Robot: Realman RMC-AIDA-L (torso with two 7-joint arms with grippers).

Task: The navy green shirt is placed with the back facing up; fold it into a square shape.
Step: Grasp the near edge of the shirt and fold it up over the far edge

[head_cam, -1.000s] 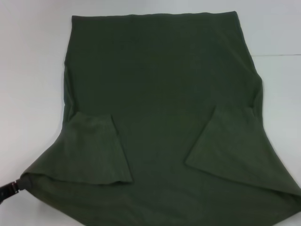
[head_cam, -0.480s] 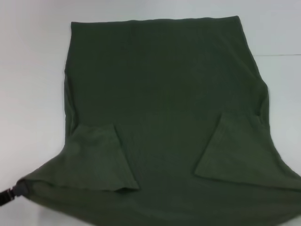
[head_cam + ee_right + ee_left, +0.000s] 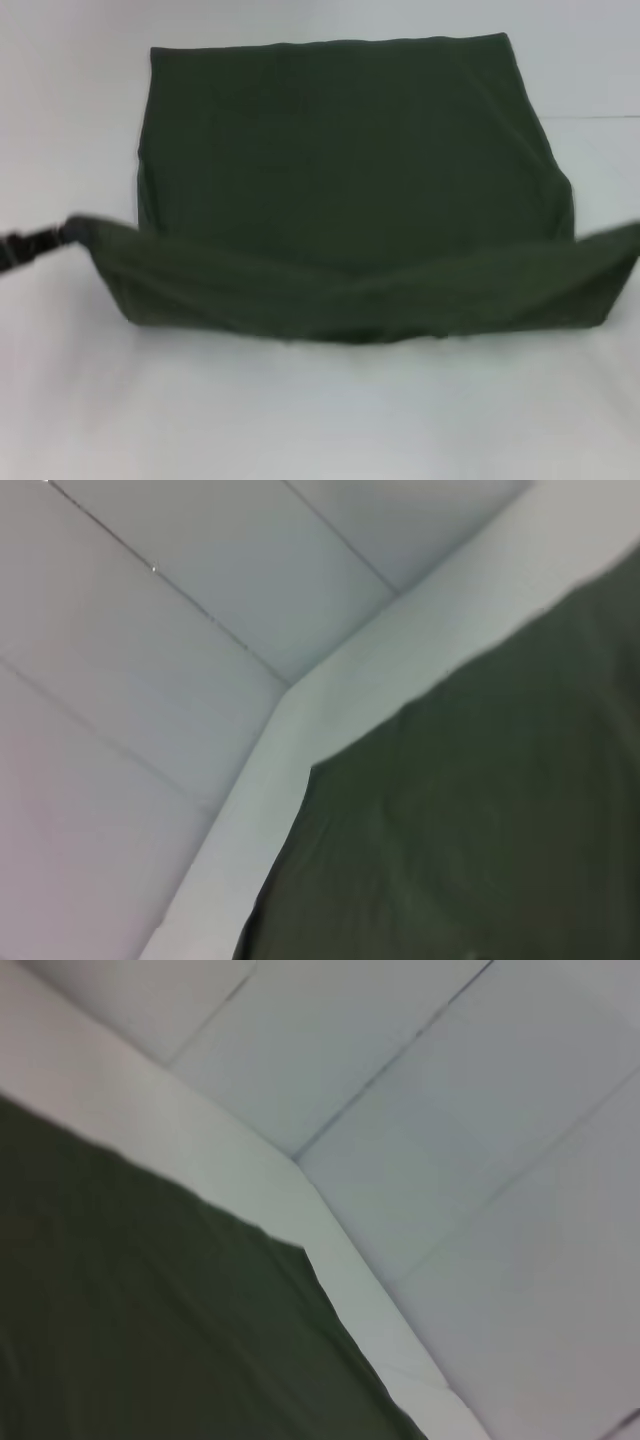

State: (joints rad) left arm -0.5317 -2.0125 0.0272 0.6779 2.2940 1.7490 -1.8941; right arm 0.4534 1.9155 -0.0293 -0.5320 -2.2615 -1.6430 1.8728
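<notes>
The left claw point(image 3: 62, 236) grips one corner of the navy green shirt point(image 3: 340, 170); carry its lifted edge level (right claw unseen) toward the far hem.

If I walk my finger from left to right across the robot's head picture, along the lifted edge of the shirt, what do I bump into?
Left claw pinching the corner → navy green shirt, its lifted edge sagging in the middle → the shirt's other corner, running off the picture's right side.
</notes>
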